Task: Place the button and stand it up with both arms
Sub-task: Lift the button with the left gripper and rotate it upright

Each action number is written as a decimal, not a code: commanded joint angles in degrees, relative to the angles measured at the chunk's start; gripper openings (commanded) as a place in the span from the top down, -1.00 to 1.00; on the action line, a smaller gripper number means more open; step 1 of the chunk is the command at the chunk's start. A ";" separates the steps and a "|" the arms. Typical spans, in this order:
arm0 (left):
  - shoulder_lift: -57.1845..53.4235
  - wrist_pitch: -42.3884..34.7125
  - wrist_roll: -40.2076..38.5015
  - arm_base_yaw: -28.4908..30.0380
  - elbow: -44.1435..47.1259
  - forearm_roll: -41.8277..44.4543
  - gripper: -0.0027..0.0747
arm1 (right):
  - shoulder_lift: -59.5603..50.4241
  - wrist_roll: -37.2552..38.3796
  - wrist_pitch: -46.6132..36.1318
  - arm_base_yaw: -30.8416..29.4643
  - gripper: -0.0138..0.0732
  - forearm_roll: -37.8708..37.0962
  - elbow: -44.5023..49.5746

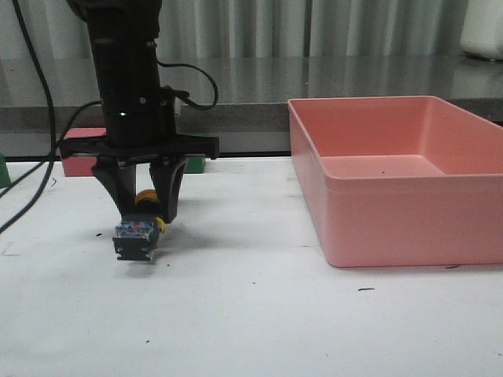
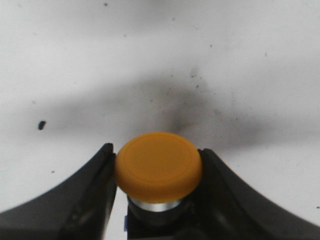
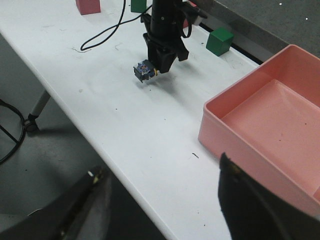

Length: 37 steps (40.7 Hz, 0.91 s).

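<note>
My left gripper [image 1: 146,210] is shut on the button [image 1: 135,234] at the left of the white table [image 1: 259,314]. The button lies on its side in the jaws, its blocky black and bluish base toward the front camera and its yellow cap to the rear. It hangs just above the table, over its shadow. In the left wrist view the yellow cap [image 2: 159,167] sits between the two black fingers [image 2: 85,200]. The right wrist view shows the button [image 3: 145,70] under the left gripper [image 3: 160,66]. My right gripper [image 3: 160,200] is open and empty, high over the table's front edge, out of the front view.
A large pink bin [image 1: 393,204] stands at the right, also in the right wrist view [image 3: 260,115]. A pink cube [image 1: 78,153] and a green cube [image 1: 195,164] sit behind the left arm. Another green cube [image 3: 219,41] and a black cable [image 3: 105,30] lie on the table.
</note>
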 commanded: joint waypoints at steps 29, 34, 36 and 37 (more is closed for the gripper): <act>-37.74 -18.36 14.76 8.24 20.07 4.07 0.48 | 0.65 -0.44 -4.05 -0.02 -0.42 -0.25 -1.08; -43.83 -27.49 15.17 8.54 28.54 4.39 0.48 | 0.65 -0.44 -4.05 -0.02 -0.42 -0.25 -1.08; -46.53 -32.09 15.17 8.54 32.34 4.78 0.48 | 0.65 -0.44 -4.05 -0.02 -0.42 -0.25 -1.08; -47.65 -34.01 15.17 8.54 34.00 4.90 0.48 | 0.65 -0.44 -4.05 -0.02 -0.42 -0.25 -1.08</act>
